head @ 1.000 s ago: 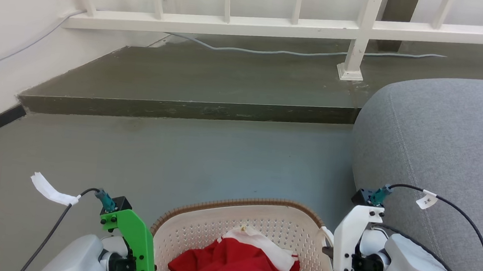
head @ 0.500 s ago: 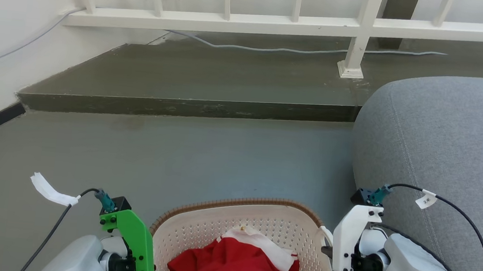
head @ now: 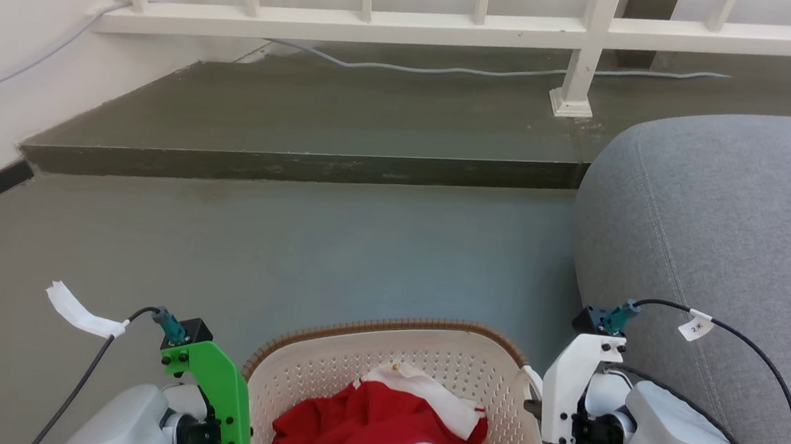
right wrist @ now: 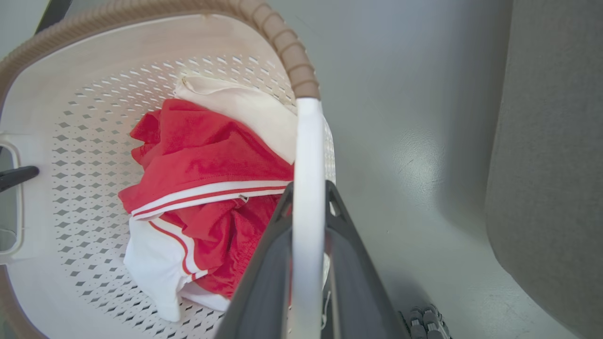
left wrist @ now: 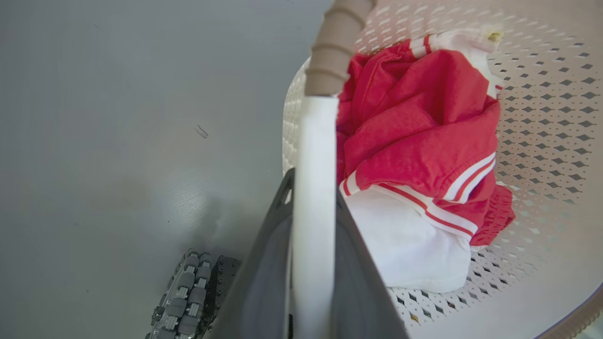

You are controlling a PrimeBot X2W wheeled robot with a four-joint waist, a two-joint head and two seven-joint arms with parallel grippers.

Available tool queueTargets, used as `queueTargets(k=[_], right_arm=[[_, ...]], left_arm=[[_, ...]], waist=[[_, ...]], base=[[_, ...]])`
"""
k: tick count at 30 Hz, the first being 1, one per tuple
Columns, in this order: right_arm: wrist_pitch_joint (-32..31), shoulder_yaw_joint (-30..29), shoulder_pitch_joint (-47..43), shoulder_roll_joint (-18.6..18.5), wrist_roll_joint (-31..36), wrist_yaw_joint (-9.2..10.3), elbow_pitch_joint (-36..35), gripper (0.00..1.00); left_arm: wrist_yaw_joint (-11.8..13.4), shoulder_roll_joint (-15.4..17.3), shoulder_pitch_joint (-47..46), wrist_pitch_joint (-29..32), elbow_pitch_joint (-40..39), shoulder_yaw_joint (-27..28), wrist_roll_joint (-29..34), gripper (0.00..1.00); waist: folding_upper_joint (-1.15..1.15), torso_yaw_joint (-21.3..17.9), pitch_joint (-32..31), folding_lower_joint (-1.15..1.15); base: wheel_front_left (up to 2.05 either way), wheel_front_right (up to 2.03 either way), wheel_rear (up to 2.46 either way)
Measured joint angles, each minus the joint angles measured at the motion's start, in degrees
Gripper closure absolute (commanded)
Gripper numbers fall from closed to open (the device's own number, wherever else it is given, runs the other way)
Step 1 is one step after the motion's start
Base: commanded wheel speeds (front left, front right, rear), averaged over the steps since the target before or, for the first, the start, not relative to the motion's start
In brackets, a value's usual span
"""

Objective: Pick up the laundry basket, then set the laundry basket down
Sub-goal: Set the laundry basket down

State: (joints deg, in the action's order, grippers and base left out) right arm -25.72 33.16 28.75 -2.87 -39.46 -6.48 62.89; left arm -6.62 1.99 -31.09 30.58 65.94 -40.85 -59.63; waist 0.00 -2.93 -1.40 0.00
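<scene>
Laundry basket [head: 385, 324] sits at bottom centre of the head view, between the two wrists, brown rim toward the top of the frame. Left gripper [left wrist: 313, 186] is clamped on the basket's white side handle [left wrist: 314, 141]: in the left wrist view both dark fingers press flat against the bar, one each side, just below where the brown rim ends. Right gripper [right wrist: 308, 188] does the same on the opposite handle [right wrist: 306, 141] – fingers pinched tight on the white bar. Head view shows the green bracket [head: 213, 386] of the left wrist touching the basket's lower-left wall and the white bracket [head: 567, 398] of the right wrist against its right side. Inside lies a crumpled red garment [head: 382, 438] with white stripes, over a white cloth [head: 423, 391]. Grey floor [head: 292, 241] fills mid-frame, with a dark raised step [head: 299, 169] and a white railing [head: 458, 28] across the top, and a grey cushion [head: 728, 232] at right. Can't tell whether the basket's base touches the floor.
</scene>
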Motion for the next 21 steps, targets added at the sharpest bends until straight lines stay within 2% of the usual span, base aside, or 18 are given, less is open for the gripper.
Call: queueTargets(k=[4, 10, 21], right_arm=[[1.01, 0.19, 0.0, 0.0, -0.4, 0.18, -0.29, 1.0], [2.68, 0.03, 0.01, 0.01, -0.56, 1.42, -0.89, 1.0], [7.59, -0.12, 1.9, 0.01, -0.36, 2.78, -2.27, 1.0]], left_arm=[[-0.01, 0.1, -0.07, -1.57, -0.15, -0.13, 0.51, 1.0], [-0.18, 0.33, -1.32, -4.42, -1.0, -0.42, 1.49, 1.0], [-0.14, 0.76, -4.88, -9.13, -2.0, -1.64, 4.41, 1.0]], waist=[[0.0, -0.24, 1.07, 0.0], [0.0, -0.56, 3.43, 0.0], [0.0, -1.11, 10.79, 0.0]], base=[[0.0, 0.0, 0.0], [0.0, 0.0, 0.0], [0.0, 0.0, 0.0]])
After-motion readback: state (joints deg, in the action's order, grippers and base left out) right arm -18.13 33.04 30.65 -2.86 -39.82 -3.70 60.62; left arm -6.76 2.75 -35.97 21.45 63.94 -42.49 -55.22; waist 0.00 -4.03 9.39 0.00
